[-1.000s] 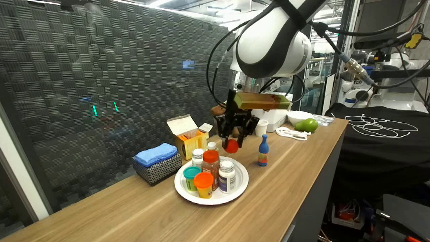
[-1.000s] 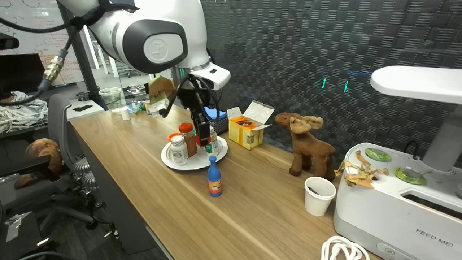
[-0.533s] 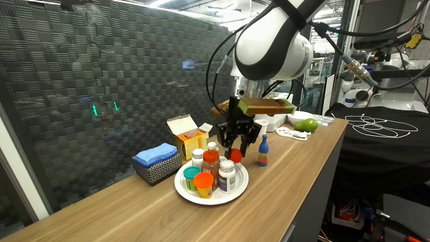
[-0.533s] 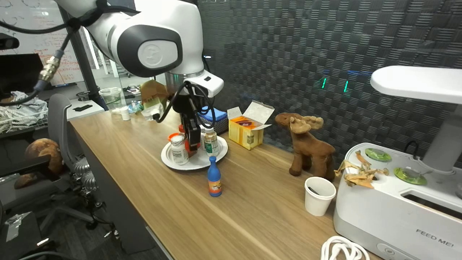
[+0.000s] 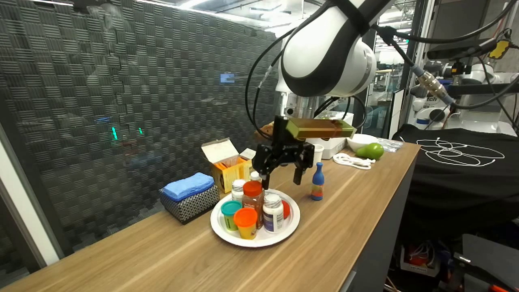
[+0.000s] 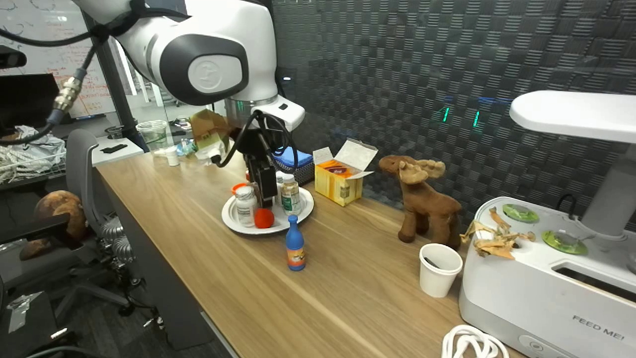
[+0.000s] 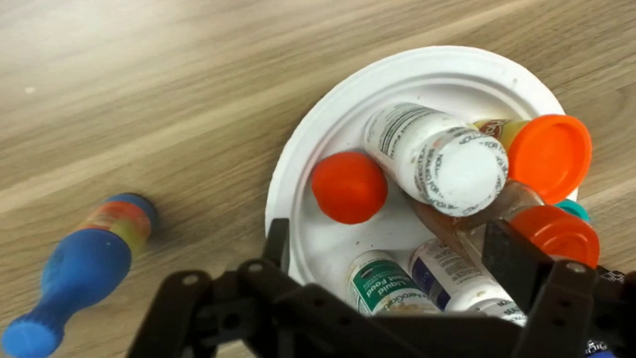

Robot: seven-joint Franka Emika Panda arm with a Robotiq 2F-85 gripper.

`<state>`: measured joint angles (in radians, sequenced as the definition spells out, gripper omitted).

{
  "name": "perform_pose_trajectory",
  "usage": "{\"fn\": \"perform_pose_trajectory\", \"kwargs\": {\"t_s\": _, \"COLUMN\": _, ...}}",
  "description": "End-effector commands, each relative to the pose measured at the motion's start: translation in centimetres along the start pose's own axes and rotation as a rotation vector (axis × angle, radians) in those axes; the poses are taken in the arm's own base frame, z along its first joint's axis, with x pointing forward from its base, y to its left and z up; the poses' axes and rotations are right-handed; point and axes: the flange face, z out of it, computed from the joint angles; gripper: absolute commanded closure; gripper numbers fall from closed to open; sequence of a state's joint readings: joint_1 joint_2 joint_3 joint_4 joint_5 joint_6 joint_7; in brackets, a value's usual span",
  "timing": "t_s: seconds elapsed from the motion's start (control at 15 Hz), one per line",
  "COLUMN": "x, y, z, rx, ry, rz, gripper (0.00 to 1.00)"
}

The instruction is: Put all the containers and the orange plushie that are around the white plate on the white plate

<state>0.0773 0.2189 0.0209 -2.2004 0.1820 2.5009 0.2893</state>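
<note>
The orange plushie (image 7: 349,187) rests on the white plate (image 7: 442,57), near its rim and beside a white bottle (image 7: 417,144). Right above the plate, my gripper (image 5: 282,182) stands open, fingers wide apart, nothing between them. Also on the plate are an orange-lidded cup (image 5: 246,223), a green cup with teal lid (image 5: 231,215), and a brown bottle with red cap (image 5: 253,194). A second white bottle (image 5: 238,188) and a green-labelled bottle (image 6: 290,196) stand there too. In the wrist view one finger overlaps the brown bottle; whether they touch I cannot tell.
A blue bottle (image 6: 295,246) stands upright on the table close to the plate. Behind are an opened yellow box (image 6: 339,184) and a patterned box with blue cloth (image 5: 188,187). Farther along are a brown toy moose (image 6: 430,204) and a paper cup (image 6: 439,271).
My gripper moved sideways over the plate with the orange plushie, then opened. The plushie dropped from between the fingers onto the plate.
</note>
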Motion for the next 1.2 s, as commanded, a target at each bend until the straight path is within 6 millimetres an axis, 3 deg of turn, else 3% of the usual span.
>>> {"fn": "perform_pose_trajectory", "kwargs": {"t_s": 0.0, "x": 0.6, "y": 0.2, "z": -2.2, "rx": 0.017, "ry": 0.053, "rz": -0.007, "gripper": 0.00}}
{"fn": "perform_pose_trajectory", "kwargs": {"t_s": 0.27, "x": 1.6, "y": 2.0, "z": -5.6, "rx": -0.005, "ry": 0.154, "rz": 0.004, "gripper": 0.00}}
{"fn": "perform_pose_trajectory", "kwargs": {"t_s": 0.67, "x": 2.2, "y": 7.0, "z": -11.1, "rx": -0.073, "ry": 0.286, "rz": 0.071, "gripper": 0.00}}
{"fn": "perform_pose_trajectory", "kwargs": {"t_s": 0.93, "x": 0.7, "y": 8.1, "z": -11.8, "rx": -0.102, "ry": 0.263, "rz": 0.101, "gripper": 0.00}}
{"fn": "perform_pose_trajectory", "kwargs": {"t_s": 1.13, "x": -0.7, "y": 8.2, "z": -10.8, "rx": -0.149, "ry": 0.215, "rz": 0.104, "gripper": 0.00}}
